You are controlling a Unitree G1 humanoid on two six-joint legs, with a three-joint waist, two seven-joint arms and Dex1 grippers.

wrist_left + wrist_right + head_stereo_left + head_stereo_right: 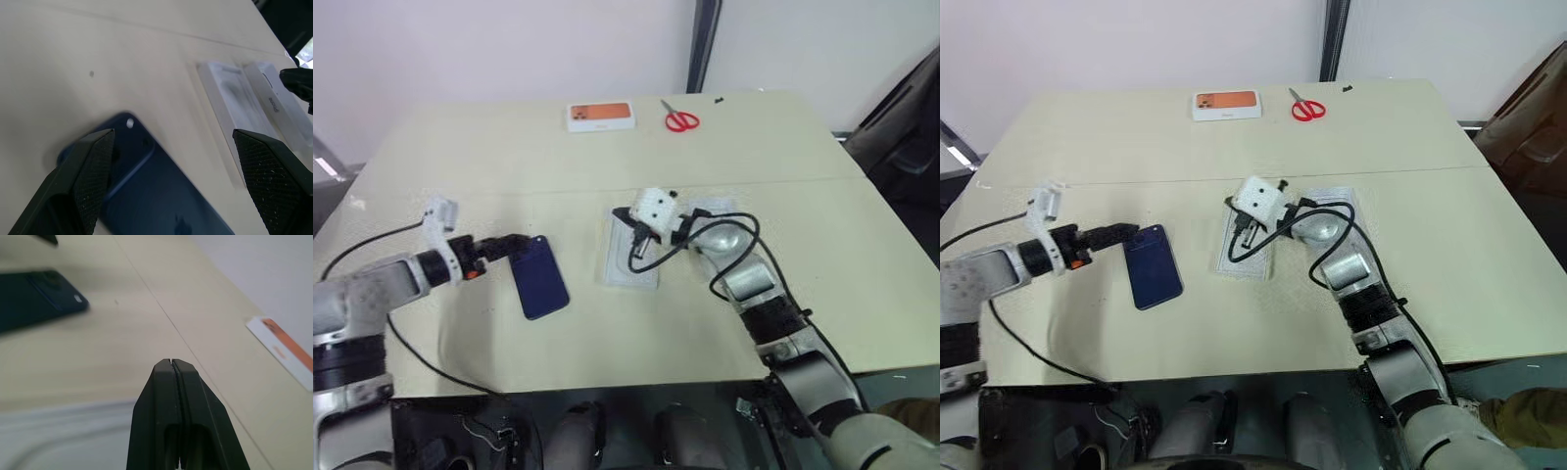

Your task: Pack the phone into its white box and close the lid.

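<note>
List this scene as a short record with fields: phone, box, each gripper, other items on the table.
phone: flat on the table, outside the box
white box: open, holding nothing, right of the phone
left gripper: open, fingers above the phone's end
right gripper: shut, holding nothing, over the white box
orange-pictured box: far edge of the table
red scissors: beside the orange-pictured box

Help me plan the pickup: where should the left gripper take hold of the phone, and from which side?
Probably across the phone's long edges near its far end, coming from the robot's left, where the open left gripper sits. It lies flat on the table, so only the thin edges offer purchase.
</note>
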